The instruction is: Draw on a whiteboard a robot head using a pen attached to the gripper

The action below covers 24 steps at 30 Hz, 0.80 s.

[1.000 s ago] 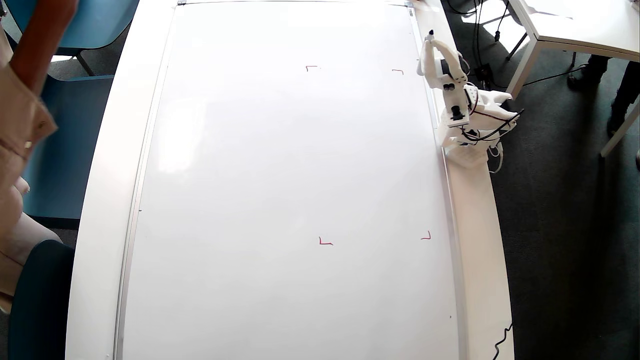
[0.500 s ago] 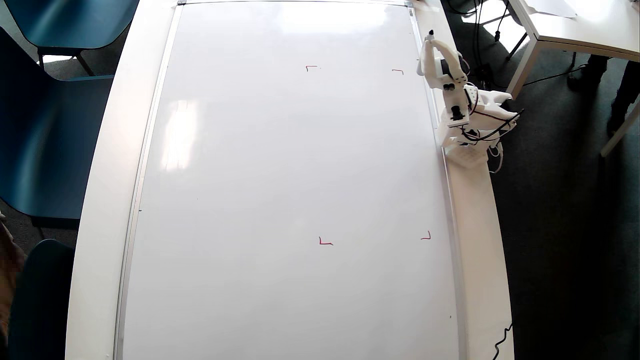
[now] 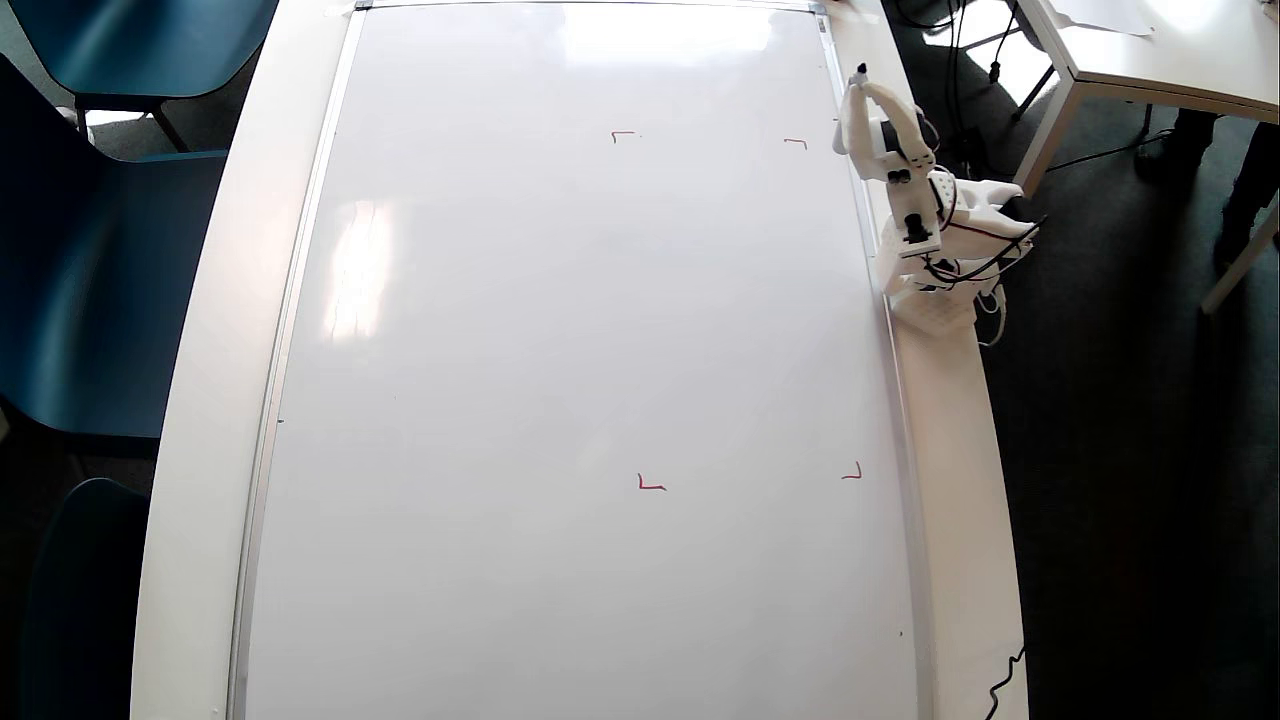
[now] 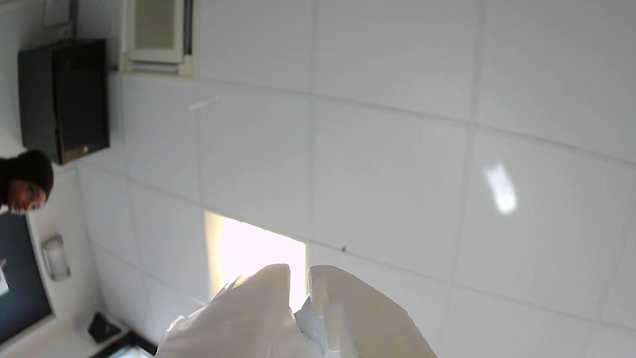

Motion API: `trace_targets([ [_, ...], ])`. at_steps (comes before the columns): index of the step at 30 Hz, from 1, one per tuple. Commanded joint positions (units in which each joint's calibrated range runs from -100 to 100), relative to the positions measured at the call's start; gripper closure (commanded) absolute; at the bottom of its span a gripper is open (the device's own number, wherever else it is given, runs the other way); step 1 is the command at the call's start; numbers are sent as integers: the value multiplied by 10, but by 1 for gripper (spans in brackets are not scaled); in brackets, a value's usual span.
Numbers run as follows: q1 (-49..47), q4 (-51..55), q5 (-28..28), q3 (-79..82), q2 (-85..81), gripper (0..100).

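Observation:
The whiteboard (image 3: 560, 330) lies flat and fills most of the overhead view, with red corner marks (image 3: 650, 484) on its right half. No robot head shows on it. The white arm is folded at the board's right edge, and my gripper (image 3: 858, 85) points toward the top of that view, off the drawing area. A small dark tip, the pen (image 3: 861, 69), sticks out at its end. In the wrist view the gripper (image 4: 298, 271) faces the ceiling, its two white fingers (image 4: 258, 308) nearly touching with only a thin slit between them.
The arm's perforated base (image 3: 935, 305) sits on the white table rim (image 3: 950, 480) right of the board. Blue chairs (image 3: 90, 250) stand to the left, and another white table (image 3: 1150, 50) at the upper right. A black cable (image 3: 1003, 680) crosses the rim at the bottom right.
A person at the left edge has left the overhead view. The arm and gripper have hardly moved.

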Motion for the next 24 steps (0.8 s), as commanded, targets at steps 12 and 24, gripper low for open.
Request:
trace_targets([
  [12, -6, -1, -1, 4, 7, 98],
  [24, -6, -2, -2, -36, -1, 98],
])
